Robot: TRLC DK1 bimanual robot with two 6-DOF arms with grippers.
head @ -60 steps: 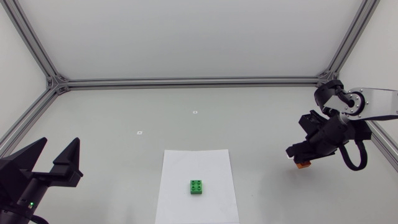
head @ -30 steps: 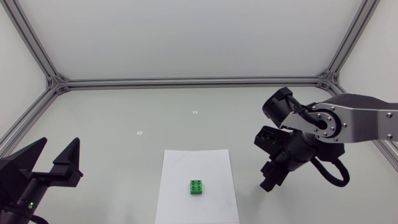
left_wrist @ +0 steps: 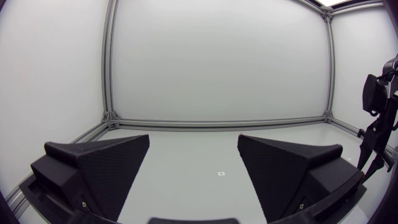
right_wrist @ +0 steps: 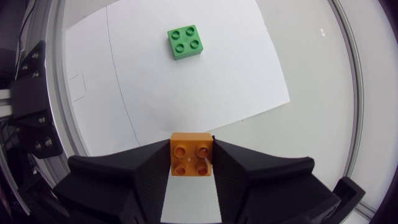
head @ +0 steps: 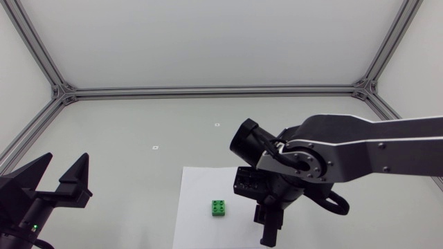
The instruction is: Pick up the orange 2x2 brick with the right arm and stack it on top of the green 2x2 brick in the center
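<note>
Right gripper (right_wrist: 191,163): I have it clamped on the orange brick (right_wrist: 191,151), by the paper (right_wrist: 242,74) edge.
Green brick (right_wrist: 184,42): ahead, bare paper around it.
Left gripper (left_wrist: 193,158): jaws spread wide, empty, well apart.

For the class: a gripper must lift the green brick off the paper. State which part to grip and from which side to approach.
Grip two opposite flat side walls of the green brick, coming straight down from above. It lies flat on the paper, studs up, with all four walls free; the studded top probably offers no flat hold.
</note>
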